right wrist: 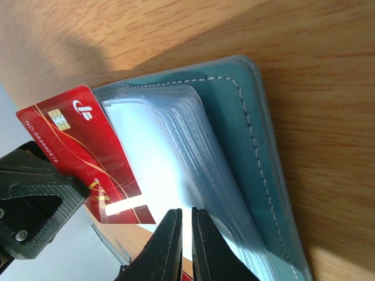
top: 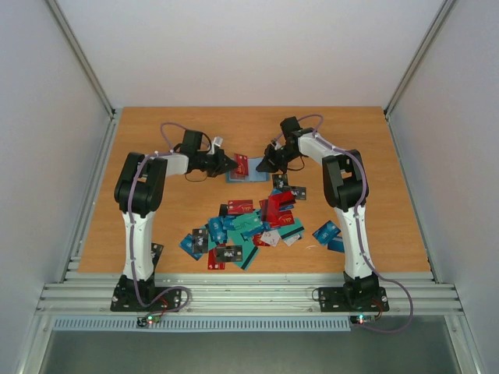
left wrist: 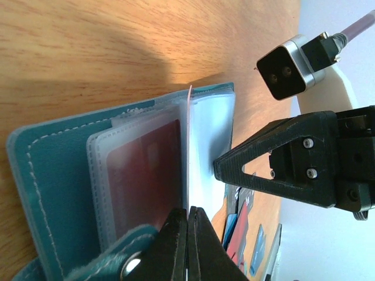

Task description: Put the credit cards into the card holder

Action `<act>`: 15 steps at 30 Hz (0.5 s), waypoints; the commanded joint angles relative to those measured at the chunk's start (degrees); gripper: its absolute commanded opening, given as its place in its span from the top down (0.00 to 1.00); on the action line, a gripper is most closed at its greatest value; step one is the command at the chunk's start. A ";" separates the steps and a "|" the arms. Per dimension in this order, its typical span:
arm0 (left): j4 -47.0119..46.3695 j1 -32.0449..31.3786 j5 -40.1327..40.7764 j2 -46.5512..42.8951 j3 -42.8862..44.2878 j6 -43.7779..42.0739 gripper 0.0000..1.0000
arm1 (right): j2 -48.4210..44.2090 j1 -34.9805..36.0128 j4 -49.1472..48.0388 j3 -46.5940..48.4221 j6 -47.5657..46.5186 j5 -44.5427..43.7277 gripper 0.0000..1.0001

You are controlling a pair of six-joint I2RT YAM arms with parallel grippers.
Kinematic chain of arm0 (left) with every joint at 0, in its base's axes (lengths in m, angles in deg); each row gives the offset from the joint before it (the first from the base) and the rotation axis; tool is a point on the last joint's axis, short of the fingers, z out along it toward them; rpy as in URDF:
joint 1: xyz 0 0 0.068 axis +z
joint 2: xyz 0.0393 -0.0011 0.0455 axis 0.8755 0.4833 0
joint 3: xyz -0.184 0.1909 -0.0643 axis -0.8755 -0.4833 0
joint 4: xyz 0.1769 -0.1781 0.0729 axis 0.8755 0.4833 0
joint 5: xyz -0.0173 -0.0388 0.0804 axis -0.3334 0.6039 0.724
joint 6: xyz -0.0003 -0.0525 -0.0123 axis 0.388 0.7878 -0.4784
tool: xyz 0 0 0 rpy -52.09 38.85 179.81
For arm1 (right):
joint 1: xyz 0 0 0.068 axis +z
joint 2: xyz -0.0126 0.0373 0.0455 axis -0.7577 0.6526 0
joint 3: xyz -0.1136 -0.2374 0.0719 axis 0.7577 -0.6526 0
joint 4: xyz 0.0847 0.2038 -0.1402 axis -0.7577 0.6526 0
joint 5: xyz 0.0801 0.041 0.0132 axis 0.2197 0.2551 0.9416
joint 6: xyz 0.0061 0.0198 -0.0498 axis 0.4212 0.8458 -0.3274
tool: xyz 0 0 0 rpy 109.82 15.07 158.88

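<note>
The teal, white-stitched card holder [top: 235,178] is lying open on the table [top: 156,140] between the grippers, long axis left to right, beyond the loose credit cards [top: 245,226]. A red card [right wrist: 82,146] is being held on edge by the closed left gripper [left wrist: 188,219], its long edge against the clear sleeves [right wrist: 176,140]. One sleeve is being pinched by the nearly closed right gripper [right wrist: 186,213]. A second red card [left wrist: 146,170] inside a sleeve is being shown by the left wrist view, the held card's chip only by the right.

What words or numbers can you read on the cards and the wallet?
On the red card: a white logo and a tiny row along one edge, "NO" and then mostly 8s.
On the cards in the pile: white marks, too small to read.
On the card holder: no writing.
</note>
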 commanded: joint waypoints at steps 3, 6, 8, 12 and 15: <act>-4.25 -0.24 -1.60 -1.75 -1.78 3.80 1.00 | 0.96 -0.51 1.70 0.84 -0.24 -1.99 0.92; -6.72 -0.24 -2.27 -2.21 -3.22 5.92 1.00 | 0.97 -0.60 1.70 1.01 -0.30 -1.91 0.92; -8.14 -0.23 -2.39 -2.52 -4.05 7.68 1.00 | 0.87 -0.68 1.70 0.99 -0.30 -1.91 0.92; -7.87 -0.24 -2.00 -2.62 -4.31 7.85 1.00 | 0.70 -0.91 1.70 0.98 -0.39 -1.78 0.92; -7.97 -0.18 -1.98 -1.93 -4.18 8.03 1.00 | 0.70 -0.95 1.75 0.92 -0.48 -1.57 0.92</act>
